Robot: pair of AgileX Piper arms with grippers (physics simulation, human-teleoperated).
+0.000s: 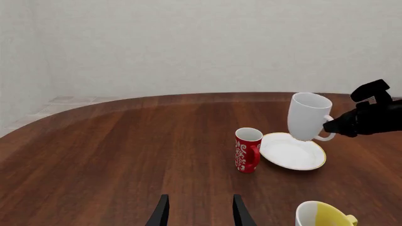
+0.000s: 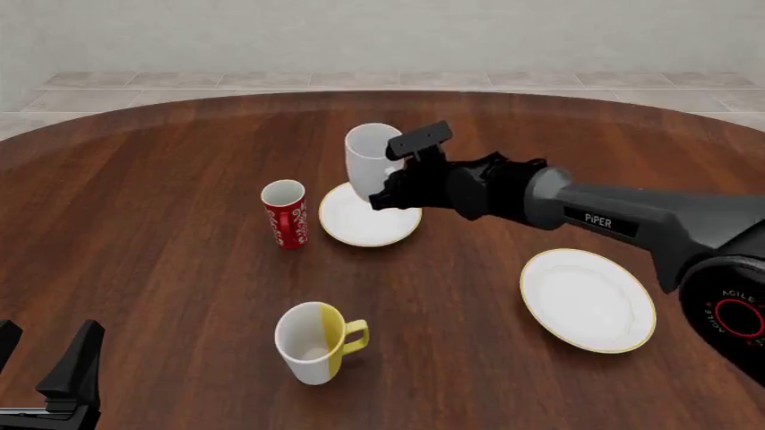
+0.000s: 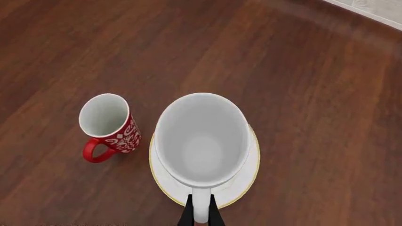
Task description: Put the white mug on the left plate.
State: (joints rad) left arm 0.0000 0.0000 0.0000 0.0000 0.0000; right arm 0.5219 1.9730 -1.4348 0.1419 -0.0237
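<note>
The white mug (image 2: 371, 150) hangs slightly tilted, low over the left plate (image 2: 354, 226), a small white plate with a gold rim. My right gripper (image 2: 390, 177) is shut on the mug's loop handle. In the right wrist view I look down into the mug (image 3: 201, 141) with the plate's rim (image 3: 251, 165) under it and the fingers (image 3: 188, 215) pinching the handle. The left wrist view shows the mug (image 1: 308, 115) above the plate (image 1: 292, 153). My left gripper (image 2: 42, 354) is open and empty at the near left, its fingertips (image 1: 162, 213) far from the mug.
A red flowered cup (image 2: 285, 213) stands just left of the small plate. A white-and-yellow mug (image 2: 313, 340) stands nearer the front. A larger gold-rimmed plate (image 2: 588, 298) lies to the right. The right arm (image 2: 597, 215) stretches across the table's right half.
</note>
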